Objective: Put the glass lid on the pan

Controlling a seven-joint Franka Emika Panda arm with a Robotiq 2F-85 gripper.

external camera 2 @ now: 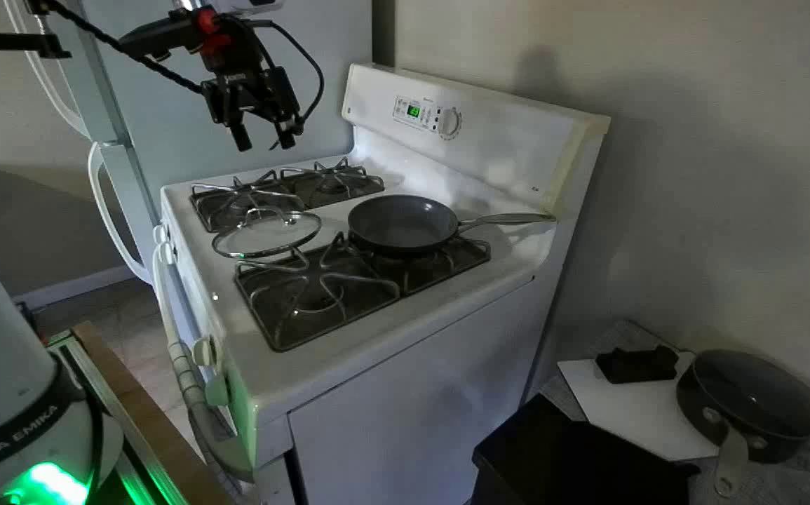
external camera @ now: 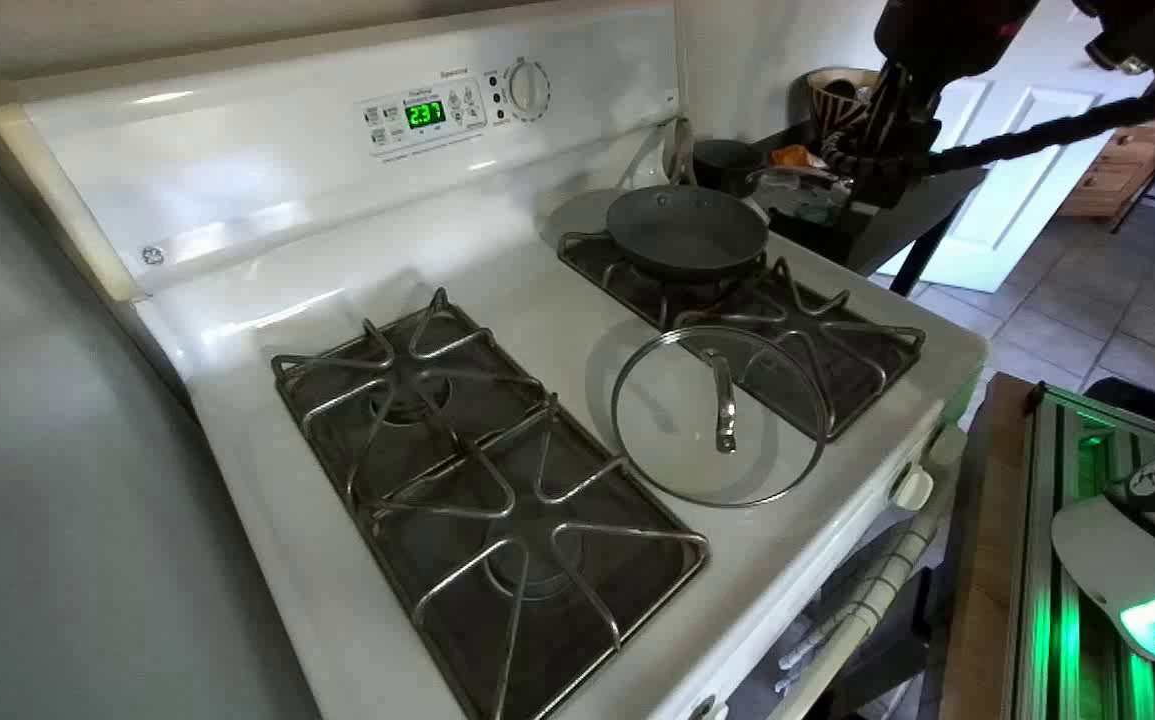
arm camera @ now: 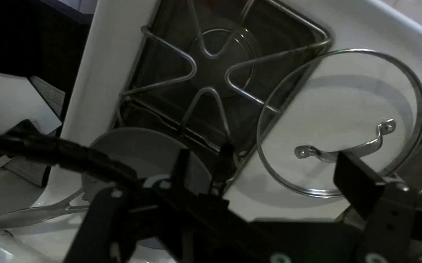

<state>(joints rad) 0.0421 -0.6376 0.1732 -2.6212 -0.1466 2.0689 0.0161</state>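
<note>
The glass lid (external camera: 725, 410) is a clear disc with a metal rim and an arched metal handle. It lies on the stovetop between the two grates, overlapping the edge of one front grate; it also shows in an exterior view (external camera 2: 266, 235) and in the wrist view (arm camera: 342, 126). The dark grey pan (external camera: 687, 235) sits uncovered on a back burner, its handle pointing to the stove's back right corner; it shows in an exterior view (external camera 2: 402, 223) and, partly hidden by my gripper, in the wrist view (arm camera: 134, 157). My gripper (external camera 2: 264, 144) is open and empty, high above the stove, its fingers (arm camera: 284, 157) apart.
Raised metal grates (external camera: 527, 480) cover the burners beside the lid. The stove's back panel (external camera 2: 475, 126) rises behind the pan. A dark pot (external camera 2: 748, 400) and a black box (external camera 2: 573, 456) stand beside the stove. A towel (external camera 2: 201, 407) hangs on the oven door.
</note>
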